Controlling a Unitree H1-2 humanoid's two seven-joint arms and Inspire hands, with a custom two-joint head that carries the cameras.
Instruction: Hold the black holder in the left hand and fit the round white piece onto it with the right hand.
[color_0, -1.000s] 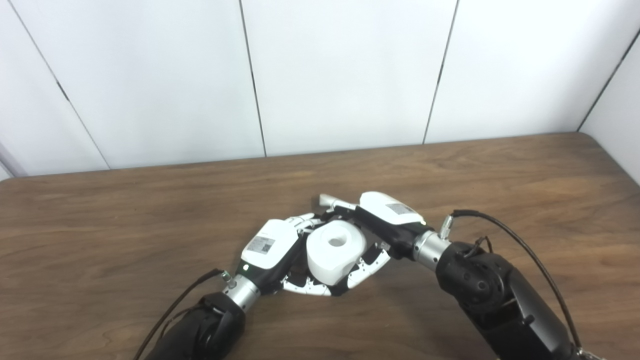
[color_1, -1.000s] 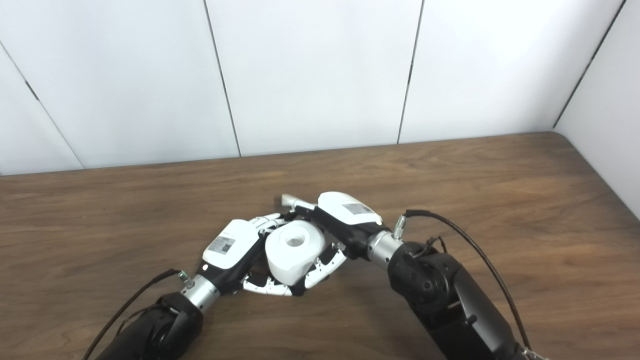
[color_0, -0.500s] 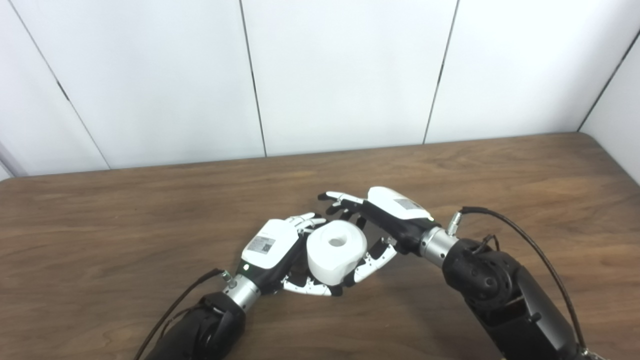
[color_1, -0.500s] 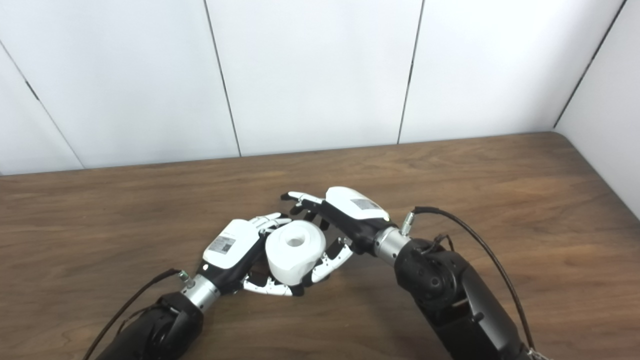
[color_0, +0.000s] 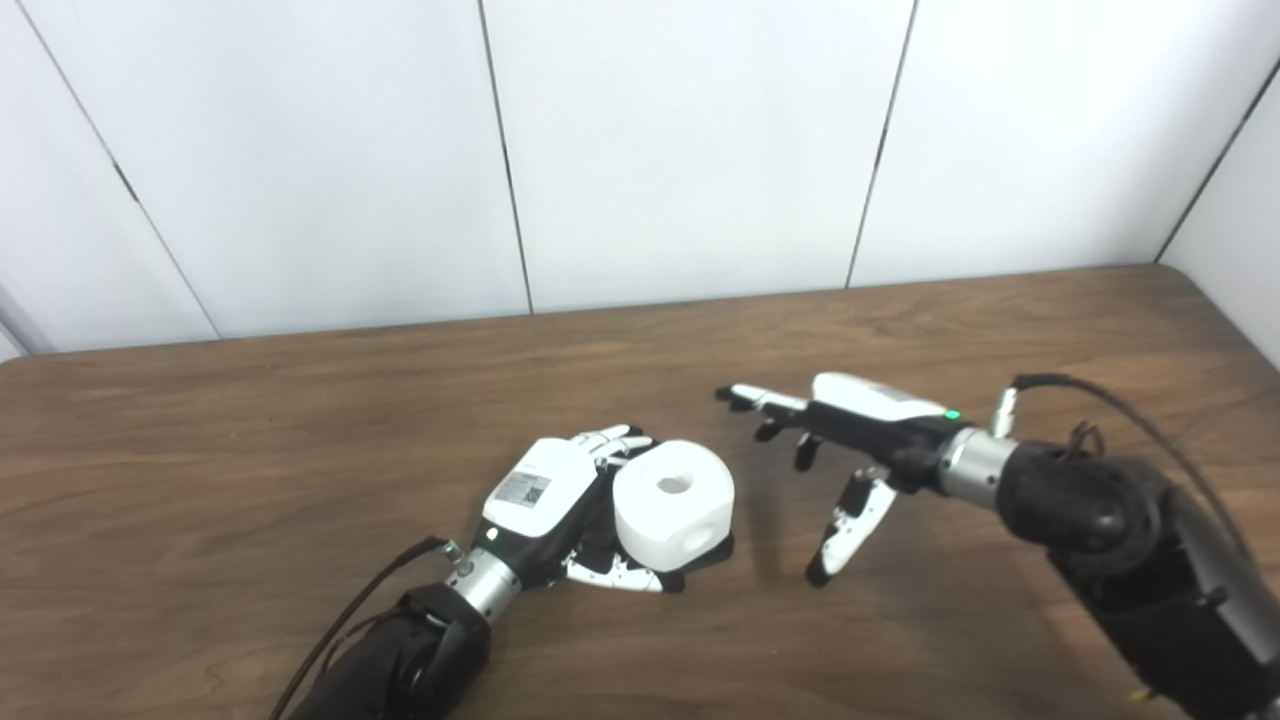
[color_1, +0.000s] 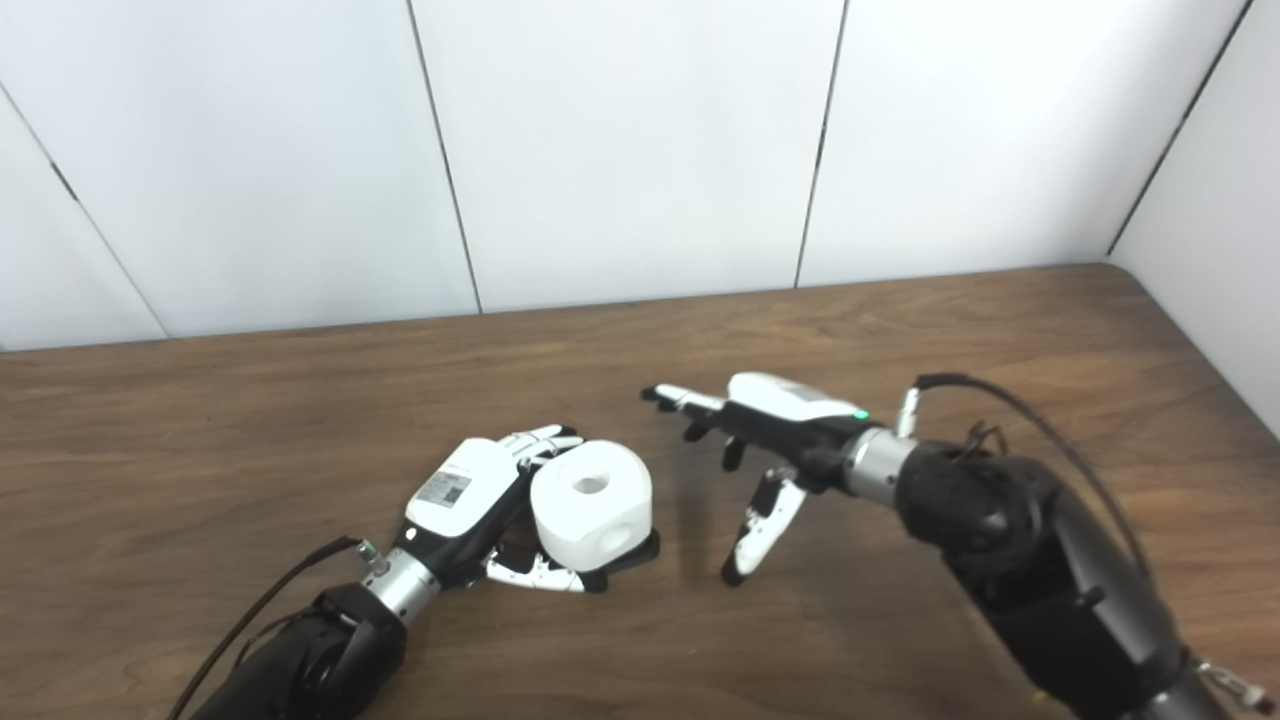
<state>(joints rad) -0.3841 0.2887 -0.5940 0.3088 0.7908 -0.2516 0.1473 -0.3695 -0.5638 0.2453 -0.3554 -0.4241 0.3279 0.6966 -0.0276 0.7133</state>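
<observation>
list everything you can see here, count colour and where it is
round white piece: one, white, hole in its top and a smaller one in its side, at the table's middle, against the left hand
black holder: one, black, only an edge shows under the white piece's right side
table: one, dark brown wood, fills the lower picture
wall panels: several, white with dark seams, behind the table
cables: two, black, one at each wrist
left hand: one, white and black, fingers curled around the white piece
right hand: one, white and black, open, apart from the piece on its right
</observation>
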